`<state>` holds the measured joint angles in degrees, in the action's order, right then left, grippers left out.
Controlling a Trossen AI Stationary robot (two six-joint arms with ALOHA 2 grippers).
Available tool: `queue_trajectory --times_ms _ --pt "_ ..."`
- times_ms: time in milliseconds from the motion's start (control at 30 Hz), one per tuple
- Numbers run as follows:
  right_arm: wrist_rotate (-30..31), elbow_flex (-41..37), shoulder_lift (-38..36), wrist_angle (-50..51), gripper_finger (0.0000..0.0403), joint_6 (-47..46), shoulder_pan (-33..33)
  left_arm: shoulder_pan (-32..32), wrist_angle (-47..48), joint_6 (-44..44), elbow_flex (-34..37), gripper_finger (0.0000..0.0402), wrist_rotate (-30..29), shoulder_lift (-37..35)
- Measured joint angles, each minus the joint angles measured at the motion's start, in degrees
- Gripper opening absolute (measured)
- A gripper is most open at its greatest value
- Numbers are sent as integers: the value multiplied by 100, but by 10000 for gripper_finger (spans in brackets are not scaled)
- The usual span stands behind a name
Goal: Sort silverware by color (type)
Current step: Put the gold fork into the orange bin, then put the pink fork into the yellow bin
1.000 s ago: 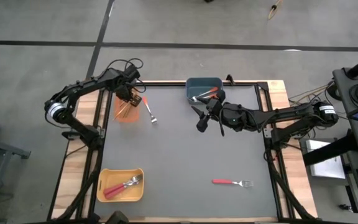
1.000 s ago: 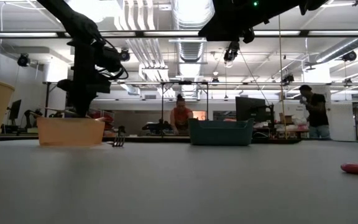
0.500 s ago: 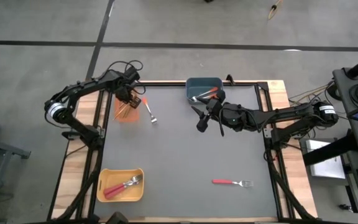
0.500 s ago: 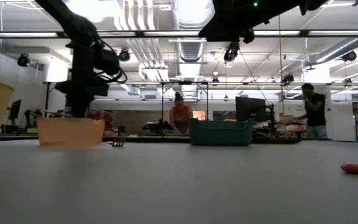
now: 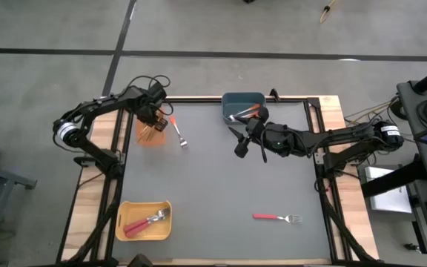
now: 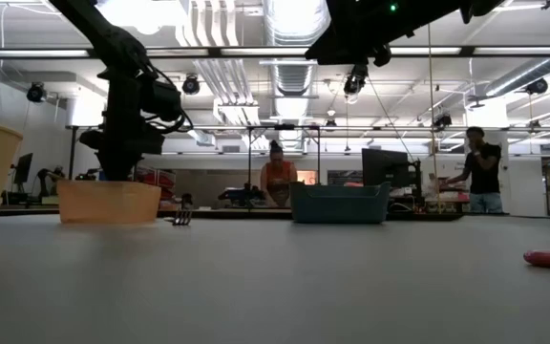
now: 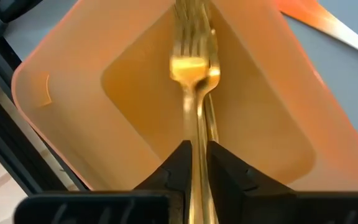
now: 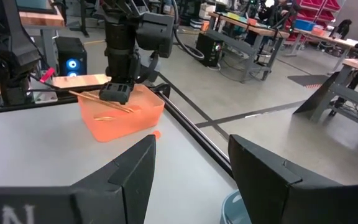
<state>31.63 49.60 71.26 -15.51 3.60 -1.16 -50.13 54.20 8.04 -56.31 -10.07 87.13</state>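
Left claw (image 7: 196, 163) over translucent orange plastic bin (image 5: 151, 132), clenched on a thin all-gold metal fork (image 7: 195, 81).
Fork is roughly level over the bin, above other gold forks. Right claw (image 8: 188, 163) released, empty, just beside blue-grey bin (image 5: 242, 106) holding orange-handled forks. One orange-handled fork (image 5: 178, 132) lies beside the orange bin; one red-handled fork (image 5: 276, 217) lies alone on the grey worktop (image 5: 213, 193); yellow bin (image 5: 144, 220) holds red-handled forks.
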Motion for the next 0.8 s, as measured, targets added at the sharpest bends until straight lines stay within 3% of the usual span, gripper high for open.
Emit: queue_trajectory --times_ms 467,800 --pt "1 -1 0 33 194 -55 1 176 -20 154 0 40 3 -168" --pt "1 -2 0 76 194 -127 0 1515 -661 503 21 41 -4 -1077"
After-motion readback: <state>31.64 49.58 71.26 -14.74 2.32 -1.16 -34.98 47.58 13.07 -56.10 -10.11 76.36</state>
